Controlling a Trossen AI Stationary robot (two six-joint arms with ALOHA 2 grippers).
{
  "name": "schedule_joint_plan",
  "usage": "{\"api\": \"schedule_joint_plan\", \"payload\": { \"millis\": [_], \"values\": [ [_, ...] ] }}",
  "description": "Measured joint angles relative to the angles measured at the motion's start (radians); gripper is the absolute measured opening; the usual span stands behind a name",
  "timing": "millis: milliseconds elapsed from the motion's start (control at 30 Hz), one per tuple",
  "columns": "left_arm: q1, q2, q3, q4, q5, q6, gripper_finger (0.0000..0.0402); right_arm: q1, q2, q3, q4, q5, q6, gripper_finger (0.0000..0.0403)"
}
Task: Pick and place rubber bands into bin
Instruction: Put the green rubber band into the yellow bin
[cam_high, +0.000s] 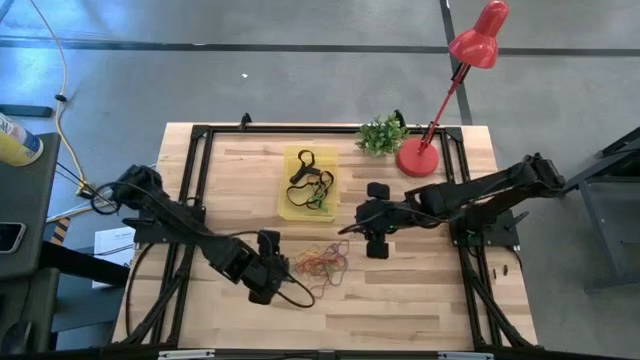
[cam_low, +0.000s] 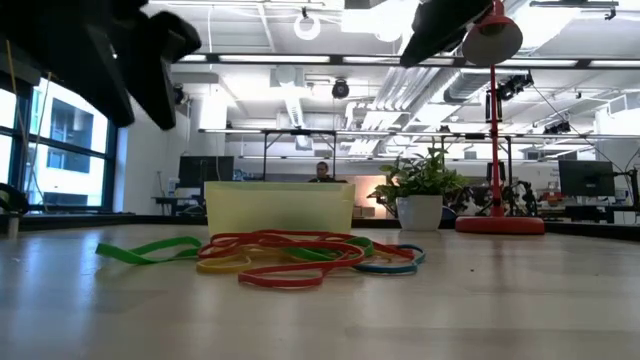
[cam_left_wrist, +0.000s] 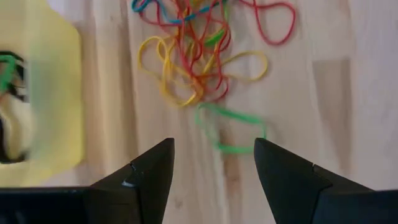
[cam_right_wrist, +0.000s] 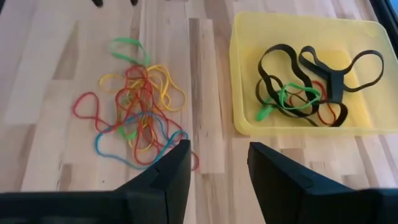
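On the wooden worktop (cam_high: 420, 290), a tangle of loose rubber bands (cam_high: 322, 265) in red, yellow, orange, green and blue is lying a little toward the front edge, roughly midway between the two side edges. The yellow bin (cam_high: 309, 184) is sitting behind that pile, nearer the rear edge, and is already holding several bands: wide black loops (cam_right_wrist: 323, 71), a green one (cam_right_wrist: 292, 99) and thin orange ones. The left gripper (cam_high: 268, 272) is hovering just beside the pile on its left, fingers standing wide apart and holding nothing; through its wrist camera a green band (cam_left_wrist: 231, 127) is lying on the wood between and ahead of the two fingertips, with the tangle beyond it. The right gripper (cam_high: 374, 222) is hanging over bare wood to the right of the bin and behind the pile, its fingers partly open with a clear gap between them, and nothing is sitting in that gap. A small potted plant (cam_high: 382, 135) and a red desk lamp (cam_high: 418, 157) are standing near the rear right corner, well apart from the bands.
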Motion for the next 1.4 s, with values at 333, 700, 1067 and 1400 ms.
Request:
{"api": "schedule_joint_plan", "payload": {
  "millis": [333,700,1067,1400],
  "values": [
    [0.040,0.096,0.000,0.040,0.047,-0.175,0.0211,0.042,-0.101,-0.077,0.003,0.035,0.025,0.0145],
    [0.125,0.145,0.002,0.074,0.092,-0.194,0.0211,0.105,-0.165,-0.162,0.026,0.090,0.121,0.0145],
    [0.137,0.191,0.000,0.101,0.115,-0.118,0.0169,0.186,-0.172,-0.174,0.005,0.180,0.167,0.0142],
    [0.137,0.236,0.003,0.107,0.118,-0.121,0.0157,0.194,-0.182,-0.173,-0.002,0.195,0.186,0.0142]
  ]
}}
